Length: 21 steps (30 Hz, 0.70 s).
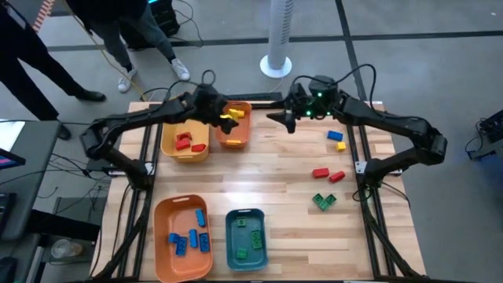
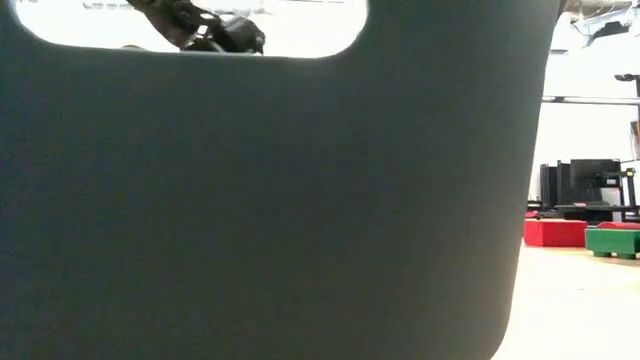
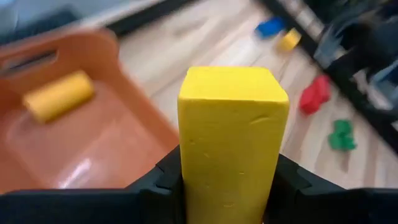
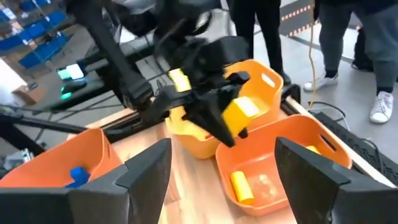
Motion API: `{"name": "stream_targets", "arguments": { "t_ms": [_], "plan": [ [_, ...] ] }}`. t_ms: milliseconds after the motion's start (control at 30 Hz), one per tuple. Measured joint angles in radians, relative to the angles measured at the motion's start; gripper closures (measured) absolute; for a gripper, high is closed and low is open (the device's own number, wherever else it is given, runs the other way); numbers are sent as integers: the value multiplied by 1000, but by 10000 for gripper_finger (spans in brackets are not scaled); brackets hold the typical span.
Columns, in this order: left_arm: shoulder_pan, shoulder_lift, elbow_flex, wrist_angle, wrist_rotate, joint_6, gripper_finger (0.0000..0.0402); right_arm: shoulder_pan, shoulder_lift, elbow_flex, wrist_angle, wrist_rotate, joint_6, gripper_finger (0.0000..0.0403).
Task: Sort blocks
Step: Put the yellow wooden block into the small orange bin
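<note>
Blocks — small studded plastic toy bricks in four colours — are mostly sorted already. Red ones point(image 1: 187, 143) lie in the yellow-orange plastic bin point(image 1: 167, 142) at about eleven o'clock on the wooden table point(image 1: 275, 169), blue ones point(image 1: 189, 238) in the large orange bin point(image 1: 163, 212) at seven, and green ones point(image 1: 246, 240) in the teal bin point(image 1: 259, 216) at six. Loose bricks remain on the bare wood around three o'clock: a blue and yellow pair point(image 1: 337, 139), two red point(image 1: 328, 174) and a green cluster point(image 1: 324, 200).

The left gripper point(image 1: 223, 116) is clamped on a long yellow brick point(image 3: 231, 140), held above the small orange bin point(image 1: 243, 138) at twelve o'clock, where another yellow piece point(image 3: 59, 94) already lies. The right gripper point(image 1: 284, 120) hangs just beside that bin toward one o'clock, its fingers point(image 4: 146, 165) spread with nothing between them.

To do the drop well, I would centre the brick over the bin's floor rather than its rim, lower it slightly, then open fully so it does not bounce out (the neighbouring red bin touches this one, so a stray brick could land wrong).

The two grippers are near each other — the right arm has free wood toward three and four o'clock, so it should head there. The low view is almost wholly blocked by a dark bin wall.
</note>
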<state>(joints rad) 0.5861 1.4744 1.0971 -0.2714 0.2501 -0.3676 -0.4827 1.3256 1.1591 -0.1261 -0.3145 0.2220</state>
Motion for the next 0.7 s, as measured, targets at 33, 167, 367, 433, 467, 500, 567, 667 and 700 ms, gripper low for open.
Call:
{"name": "stream_targets", "arguments": {
  "t_ms": [33,167,367,433,467,500,567,667,700],
  "plan": [
    [2,27,36,-53,1,7,277,3,0,0,-4,1,-2,114],
    [0,168,198,-294,-47,70,277,19,1,0,-17,18,-2,114],
    [1,358,391,-554,-152,185,277,1,-32,-1,-239,53,28,114],
    [-2,397,421,-574,-155,203,277,-6,-55,-1,-303,55,16,113],
    [-3,415,432,-581,-155,207,277,-7,-65,-1,-329,58,9,113],
    [-3,429,437,-582,-154,210,277,-7,-74,-1,-352,60,9,113],
    [-3,449,437,-583,-151,210,267,-6,-90,-1,-403,76,8,113],
    [-3,460,437,-587,-153,218,215,-6,-115,-1,-495,82,3,113],
    [-3,459,437,-586,-153,227,196,-6,-120,-1,-527,83,-6,113]
  ]
}}
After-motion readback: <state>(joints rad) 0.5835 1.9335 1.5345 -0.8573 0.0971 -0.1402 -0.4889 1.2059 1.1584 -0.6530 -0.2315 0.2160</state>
